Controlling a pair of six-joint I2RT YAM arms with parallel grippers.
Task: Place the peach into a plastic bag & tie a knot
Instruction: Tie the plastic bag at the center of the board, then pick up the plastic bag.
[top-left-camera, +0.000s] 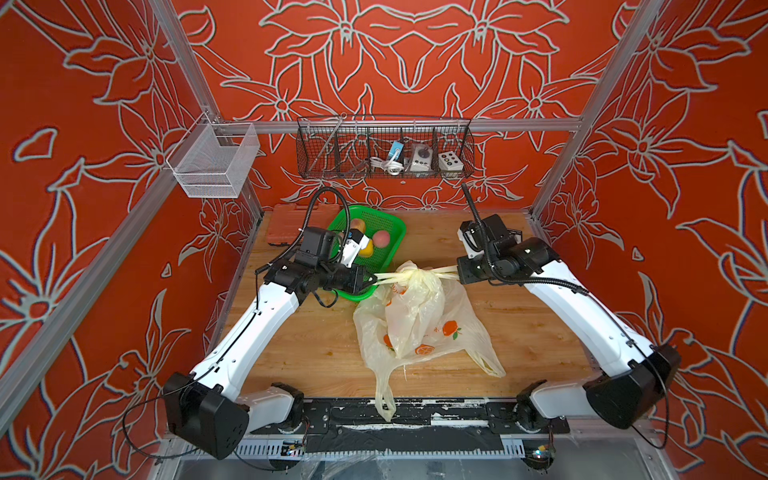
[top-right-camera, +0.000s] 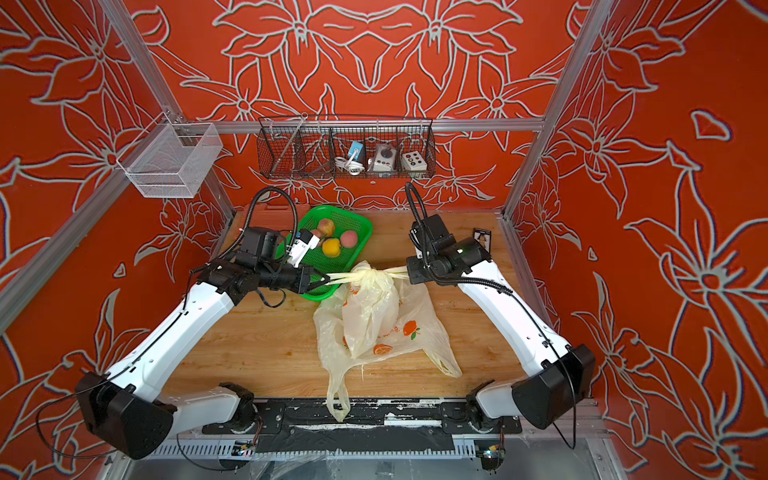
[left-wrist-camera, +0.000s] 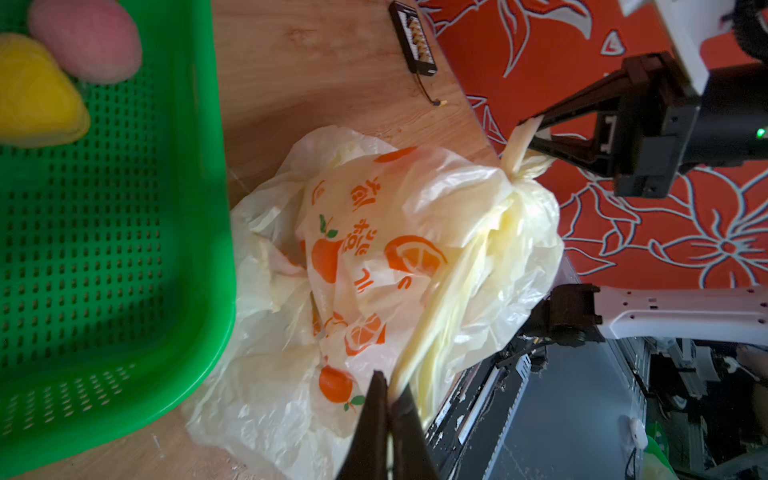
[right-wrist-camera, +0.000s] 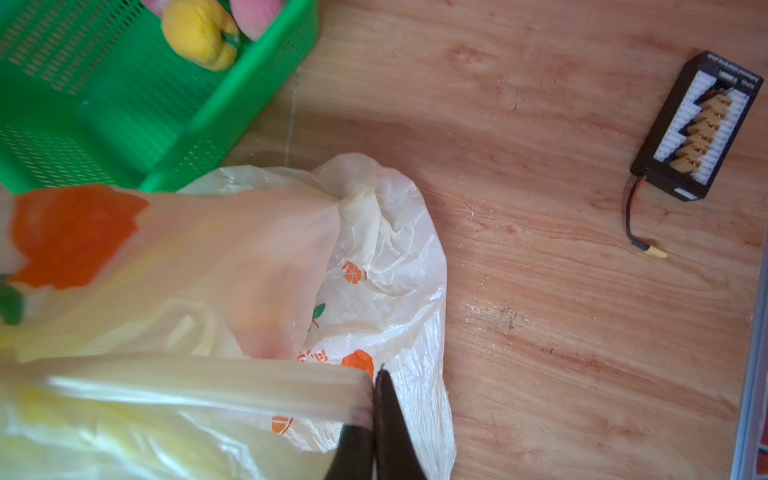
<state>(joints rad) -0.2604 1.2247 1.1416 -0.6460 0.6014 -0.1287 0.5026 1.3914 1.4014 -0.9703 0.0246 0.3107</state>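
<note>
Wooden table (top-left-camera: 299, 345) here: left gripper (top-right-camera: 328, 282) and right gripper (left-wrist-camera: 534, 129) are both clamping fully closed on the plastic bag (top-left-camera: 415, 307) handles, knot (top-left-camera: 405, 274) sitting between their fingers (left-wrist-camera: 370, 428).

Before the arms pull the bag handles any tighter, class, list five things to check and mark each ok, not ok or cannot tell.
1. Left hand shut on a bag handle: ok.
2. Right hand shut on the other handle: ok.
3. Knot gathered at the neck of the plastic bag: ok.
4. Peach inside the bag: cannot tell; only a pinkish shape shows through the plastic.
5. Bag clear of the green basket: not ok, it lies against the rim.
</note>
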